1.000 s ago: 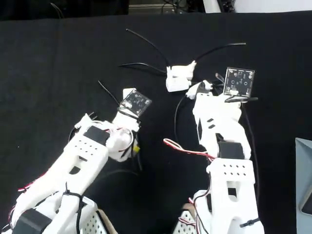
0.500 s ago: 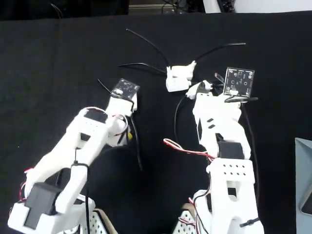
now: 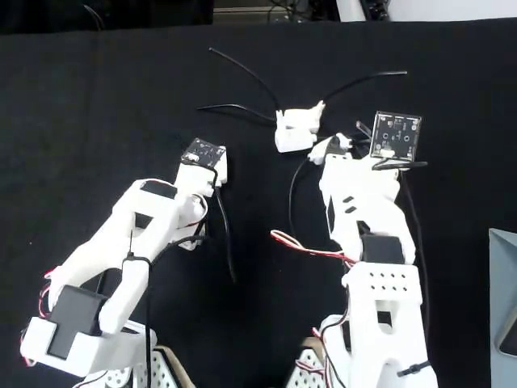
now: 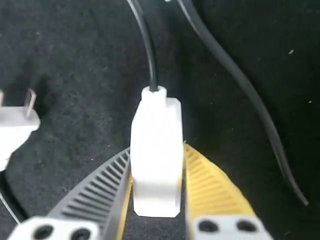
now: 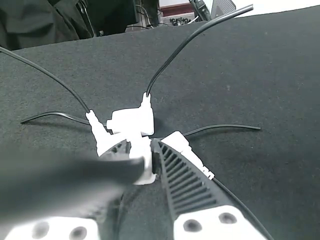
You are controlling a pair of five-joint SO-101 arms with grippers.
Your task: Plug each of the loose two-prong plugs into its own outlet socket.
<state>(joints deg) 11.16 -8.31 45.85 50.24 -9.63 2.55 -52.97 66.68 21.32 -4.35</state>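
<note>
My left gripper [image 4: 156, 165] clamps a smooth, boxy white outlet socket on its black cord [image 4: 145, 45], above fuzzy black cloth [image 4: 75, 50], arm stretched forward. My right gripper [image 5: 147, 152], arm extended, pinches the blocky white socket cluster [image 5: 131, 121] between ribbed fingers [image 5: 180, 180].

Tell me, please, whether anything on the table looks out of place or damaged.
Nothing looks damaged. A two-prong plug lies loose, prongs bare, beside the white corded block in the left gripper; other white connectors sit bunched together.

A black-clothed table [image 3: 73, 89] with a grey object [image 3: 505, 291] at its edge.
</note>
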